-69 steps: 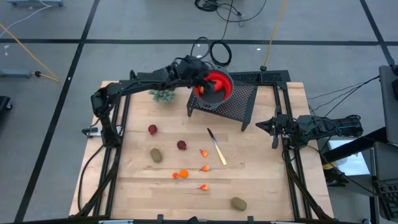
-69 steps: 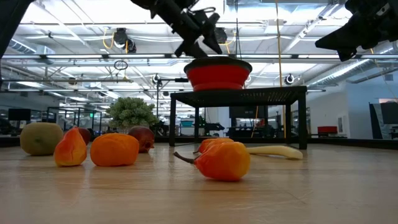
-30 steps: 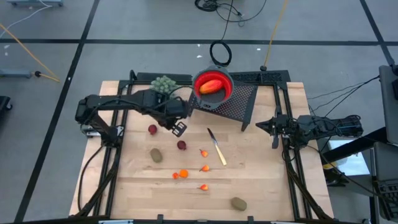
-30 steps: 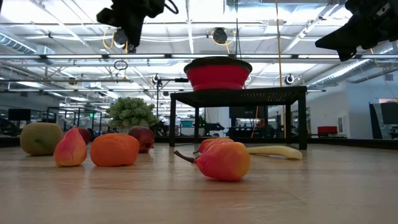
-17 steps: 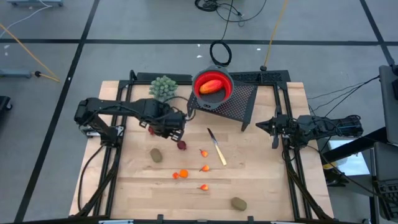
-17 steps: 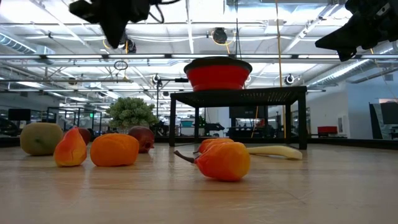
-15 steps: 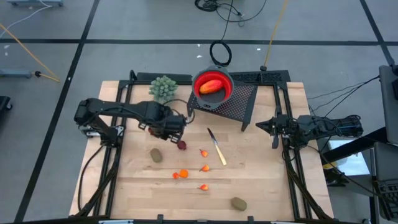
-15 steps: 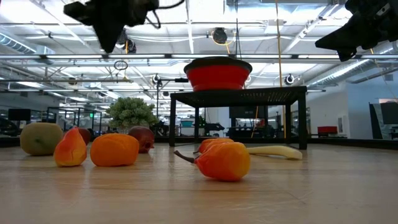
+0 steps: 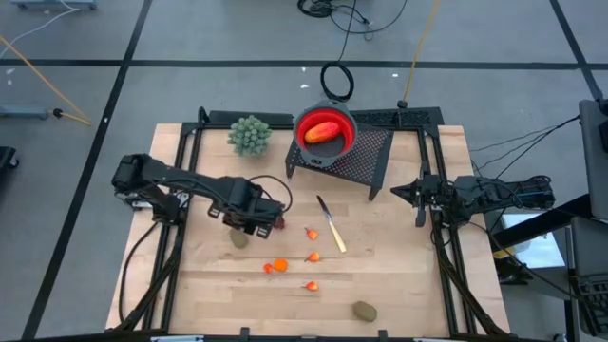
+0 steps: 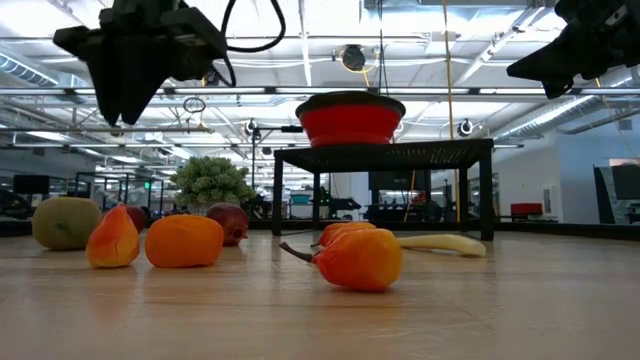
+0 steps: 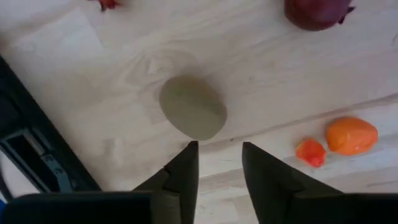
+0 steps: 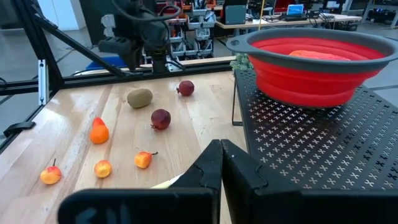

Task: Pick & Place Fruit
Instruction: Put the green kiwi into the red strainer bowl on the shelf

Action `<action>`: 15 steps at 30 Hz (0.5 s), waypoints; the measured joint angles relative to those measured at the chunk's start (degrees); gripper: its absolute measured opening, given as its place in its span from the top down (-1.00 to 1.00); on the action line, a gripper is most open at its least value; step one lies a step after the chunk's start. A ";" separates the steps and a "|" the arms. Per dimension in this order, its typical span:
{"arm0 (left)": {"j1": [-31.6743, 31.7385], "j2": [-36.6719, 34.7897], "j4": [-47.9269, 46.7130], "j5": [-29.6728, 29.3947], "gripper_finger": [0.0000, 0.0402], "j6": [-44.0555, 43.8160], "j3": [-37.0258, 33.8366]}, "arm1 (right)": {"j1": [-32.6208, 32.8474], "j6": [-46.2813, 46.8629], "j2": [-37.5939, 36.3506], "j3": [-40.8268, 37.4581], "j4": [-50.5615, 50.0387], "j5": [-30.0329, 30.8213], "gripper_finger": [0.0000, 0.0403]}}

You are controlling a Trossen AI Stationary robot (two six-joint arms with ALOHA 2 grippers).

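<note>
My left gripper (image 11: 217,163) points straight down, open, above a brownish-green oval fruit (image 11: 193,114) that lies on the wooden table (image 9: 399,275); in the high view the gripper (image 9: 251,218) stands just beside the oval (image 9: 237,238). A dark red ball (image 9: 278,222) lies close by on its right. A red-orange-yellow oblong fruit (image 9: 323,133) lies in the red bowl (image 9: 306,142) on the black mesh stand (image 9: 356,157). My right gripper (image 9: 418,195) waits shut at the table's right side.
Several small orange and red bits (image 9: 275,267) lie toward the near edge, and a second brownish-green oval (image 9: 364,310) near the front right. A yellow-handled knife (image 9: 332,226) lies mid-table. A pale green knobbly bunch (image 9: 249,135) sits at the far left.
My left gripper has gone down and toward the table's near edge, away from the bowl's stand, to a place over the brownish-green oval. It has also rolled about its own pointing line. The fruit has stayed where it was.
</note>
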 joint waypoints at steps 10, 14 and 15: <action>-2.46 -0.02 1.54 0.97 -0.06 -3.77 -5.37 | 0.00 0.00 0.00 0.00 -0.01 0.00 1.00; -3.31 -1.05 3.51 1.20 -0.15 -3.61 -7.15 | 0.00 -0.02 0.00 0.00 0.01 0.00 1.00; -3.40 -1.25 3.82 1.25 -0.15 -3.87 -7.21 | 0.00 0.00 0.00 0.00 -0.01 0.00 1.00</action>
